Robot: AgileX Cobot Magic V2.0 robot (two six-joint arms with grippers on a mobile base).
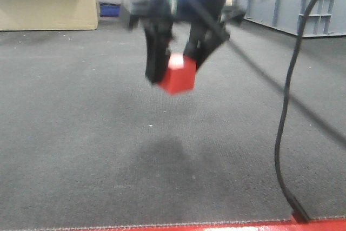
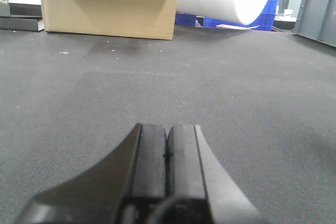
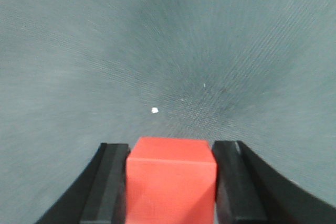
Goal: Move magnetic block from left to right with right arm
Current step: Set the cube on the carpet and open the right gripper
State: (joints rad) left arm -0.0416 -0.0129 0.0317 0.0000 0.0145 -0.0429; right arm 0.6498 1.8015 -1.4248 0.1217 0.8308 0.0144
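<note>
Jaws of our right gripper [image 3: 170, 182] were clamped on the red block [image 3: 171, 179], one black finger [image 3: 111, 182] flat against its 9 o'clock face and the other against its 3 o'clock face, so the block filled the gap between them. From the front view the block [image 1: 178, 74] hung in the air, well clear of the dark mat [image 1: 81, 150], tilted with one corner lowest and its shadow on the mat below. Being a cube, it had no long axis to speak of; in the wrist view its top edge ran from 9 to 3 o'clock, square across the fingers. We judged the carry to be under way, with the drop spot off to the arm's own right side, and the setting down not yet done. Our left gripper [image 2: 167, 156] sat low over the mat, its jaws pressed together on nothing, pointing toward a cardboard box [image 2: 110, 3] at 11 o'clock.
</note>
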